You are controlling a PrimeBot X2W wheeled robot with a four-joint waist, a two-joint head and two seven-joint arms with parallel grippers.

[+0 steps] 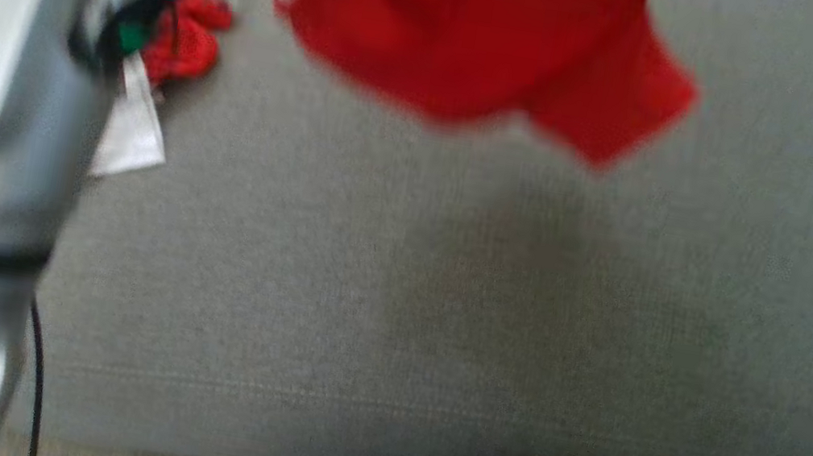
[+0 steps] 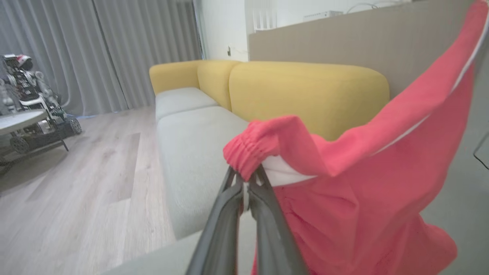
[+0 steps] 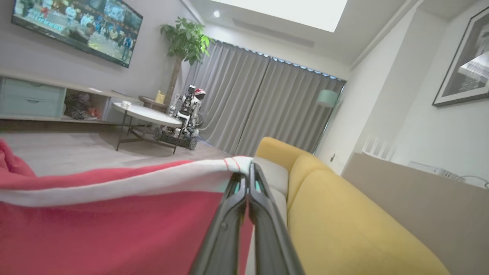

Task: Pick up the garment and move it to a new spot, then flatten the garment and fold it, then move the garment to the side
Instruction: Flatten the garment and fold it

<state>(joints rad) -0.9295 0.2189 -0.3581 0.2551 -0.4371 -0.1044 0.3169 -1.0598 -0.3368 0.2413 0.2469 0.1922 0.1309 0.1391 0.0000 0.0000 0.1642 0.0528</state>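
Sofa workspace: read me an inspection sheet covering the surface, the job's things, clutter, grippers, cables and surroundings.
Surface: grey seat cushion, mostly bare fabric with a soft shadow under the lifted cloth.
Job's things: red garment with white trim, hanging above the cushion between both grippers.
Clutter: another red cloth item with a white tag, beside the left arm.
Grippers: left gripper shut on the garment's elastic cuff; right gripper shut on its white-trimmed edge.
Cables: thin dark cable running beside the left forearm.
Surroundings: yellow backrest, grey curtains, wall TV, round table, another wheeled robot.
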